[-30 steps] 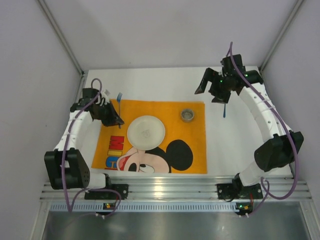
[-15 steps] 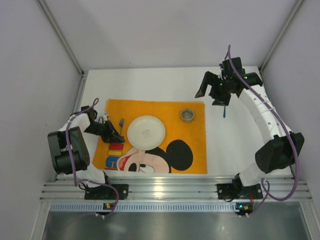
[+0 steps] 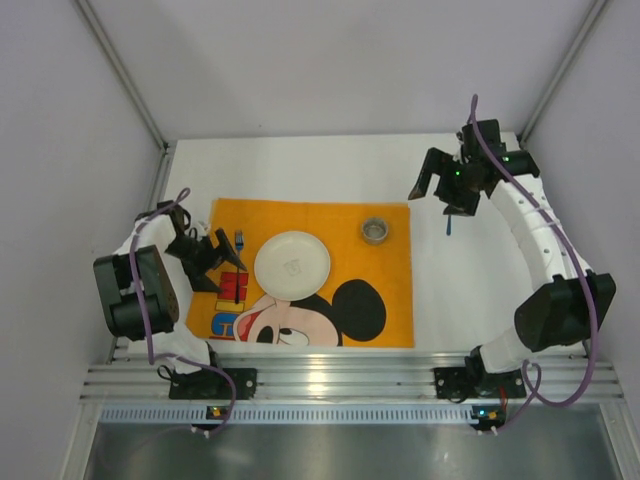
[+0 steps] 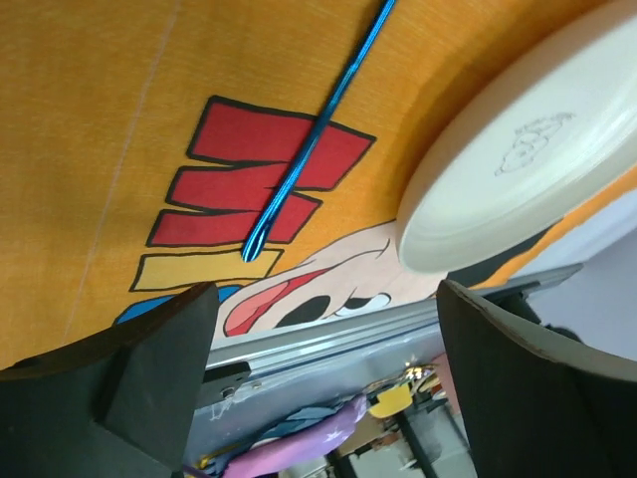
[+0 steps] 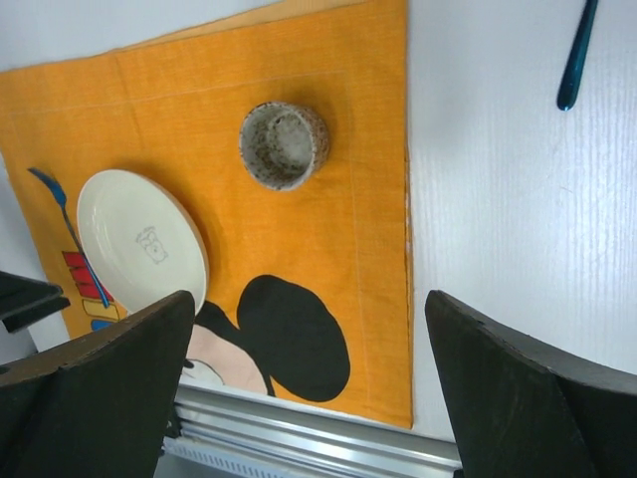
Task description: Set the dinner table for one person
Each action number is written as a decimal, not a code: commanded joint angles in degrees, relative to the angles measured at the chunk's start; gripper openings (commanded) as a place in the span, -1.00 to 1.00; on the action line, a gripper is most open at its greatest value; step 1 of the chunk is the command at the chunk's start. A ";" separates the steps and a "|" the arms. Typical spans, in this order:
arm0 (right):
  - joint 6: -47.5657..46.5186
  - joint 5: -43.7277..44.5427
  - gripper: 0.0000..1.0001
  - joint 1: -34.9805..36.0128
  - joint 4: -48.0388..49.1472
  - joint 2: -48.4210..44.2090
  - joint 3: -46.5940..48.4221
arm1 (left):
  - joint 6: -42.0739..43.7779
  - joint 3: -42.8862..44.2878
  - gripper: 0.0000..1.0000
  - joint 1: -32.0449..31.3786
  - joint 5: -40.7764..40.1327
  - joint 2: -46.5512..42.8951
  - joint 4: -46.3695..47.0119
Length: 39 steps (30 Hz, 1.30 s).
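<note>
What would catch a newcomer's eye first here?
First, the orange Mickey Mouse mat on the white table. On it sit a white plate, a blue fork left of it, and a speckled cup near the far right corner. A blue utensil lies off the mat, to its right.

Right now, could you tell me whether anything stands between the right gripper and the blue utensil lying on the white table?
Nothing visible does. The open right gripper hovers close to the blue utensil, with only bare dinner table between them.
</note>
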 commanded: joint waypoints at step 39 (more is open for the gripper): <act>-5.97 21.88 -0.34 -11.43 -3.01 56.42 39.52 | -6.94 -1.92 0.96 0.27 -7.83 -26.80 1.54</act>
